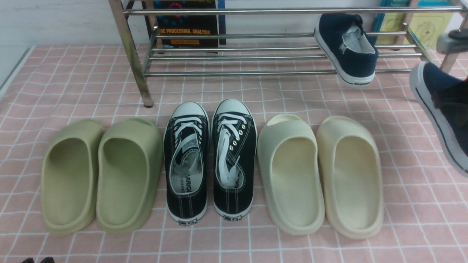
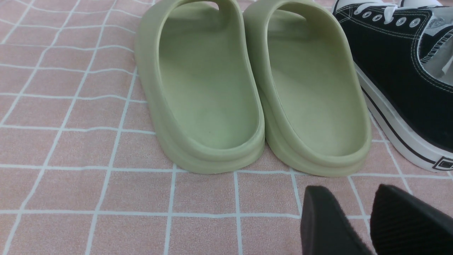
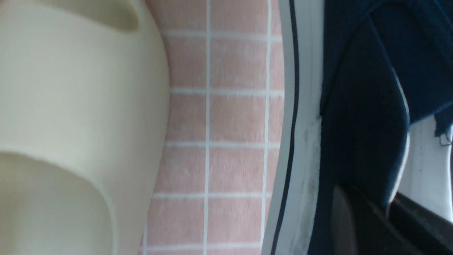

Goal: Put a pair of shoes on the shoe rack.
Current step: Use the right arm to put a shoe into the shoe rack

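Observation:
The chrome shoe rack (image 1: 237,72) stands at the back. One navy slip-on shoe (image 1: 347,51) rests tilted on its lower bars at the right, heel hanging over the front bar. The other navy shoe (image 1: 437,82) is at the far right edge, toe toward the rack. My right gripper (image 1: 453,104) is on it. In the right wrist view that gripper (image 3: 385,212) is shut on the shoe's navy side wall (image 3: 361,106), one finger outside and one inside. My left gripper (image 2: 354,212) hangs open and empty over the cloth, just short of the olive slides' heels.
In a row before the rack lie olive slides (image 1: 100,175), black lace-up sneakers (image 1: 208,157) and cream slides (image 1: 321,171), all on a pink checked cloth (image 1: 73,84). Books (image 1: 186,25) lean behind the rack. A cream slide (image 3: 70,88) lies close beside the held shoe.

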### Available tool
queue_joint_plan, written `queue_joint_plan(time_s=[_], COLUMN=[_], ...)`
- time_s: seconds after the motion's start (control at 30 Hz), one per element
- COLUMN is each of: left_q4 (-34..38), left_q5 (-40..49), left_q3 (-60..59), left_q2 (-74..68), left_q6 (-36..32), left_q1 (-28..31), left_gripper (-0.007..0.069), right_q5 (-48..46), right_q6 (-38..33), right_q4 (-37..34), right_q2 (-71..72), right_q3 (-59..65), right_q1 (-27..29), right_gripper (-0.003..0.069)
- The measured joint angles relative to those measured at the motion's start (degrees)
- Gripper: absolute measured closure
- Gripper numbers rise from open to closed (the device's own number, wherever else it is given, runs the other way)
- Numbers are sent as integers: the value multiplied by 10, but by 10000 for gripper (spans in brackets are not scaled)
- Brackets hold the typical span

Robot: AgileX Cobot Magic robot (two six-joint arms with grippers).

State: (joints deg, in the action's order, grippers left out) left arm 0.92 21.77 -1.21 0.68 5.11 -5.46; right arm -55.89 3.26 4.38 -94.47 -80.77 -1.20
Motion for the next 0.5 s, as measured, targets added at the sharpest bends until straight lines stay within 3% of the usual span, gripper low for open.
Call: queue_joint_plan(time_s=[0.5], left_q4=[0], left_q5=[0], left_q3=[0], left_q2=[0], left_q6=[0], left_q1=[0], left_gripper=[387], right_q5=[79], right_q6=[-97], right_q4=[0], right_q2=[-221], right_q3=[-271], right_q1=[0], right_gripper=[635])
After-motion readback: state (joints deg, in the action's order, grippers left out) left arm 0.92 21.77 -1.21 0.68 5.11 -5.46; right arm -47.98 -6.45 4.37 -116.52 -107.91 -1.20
